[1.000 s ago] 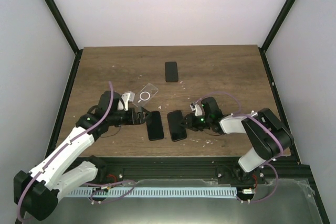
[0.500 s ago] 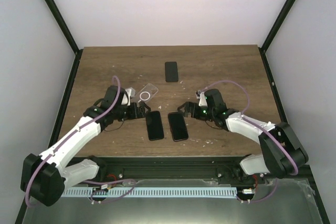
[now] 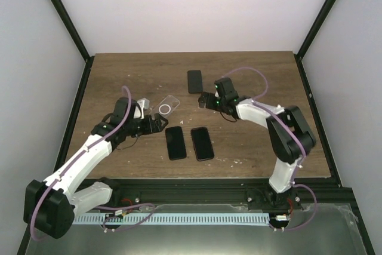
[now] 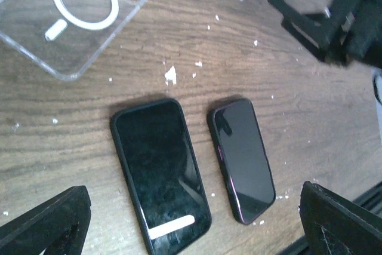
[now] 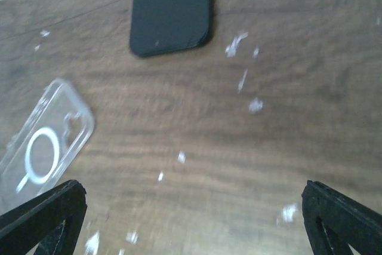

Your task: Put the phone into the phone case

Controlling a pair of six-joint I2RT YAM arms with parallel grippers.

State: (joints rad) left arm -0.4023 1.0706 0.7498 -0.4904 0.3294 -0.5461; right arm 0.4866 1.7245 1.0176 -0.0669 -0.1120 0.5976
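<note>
L gripper (image 3: 157,125): jaws wide apart, nothing held, well above table (image 3: 119,70). Clear case (image 3: 169,106) flat just beyond it. Black-rimmed phone (image 3: 175,143) & purple-edged phone (image 3: 202,143) side by side, screens up, near front edge. R gripper (image 3: 203,101): jaws apart, empty, just below flat black item (image 3: 194,81).

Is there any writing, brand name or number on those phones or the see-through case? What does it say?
No readable text anywhere.
clear case: only a white ring and short bar, no letters.
larger phone: dark screen, white strip with nothing legible.
smaller phone: dark screen, no marks.
dark slab at the back: plain.
</note>
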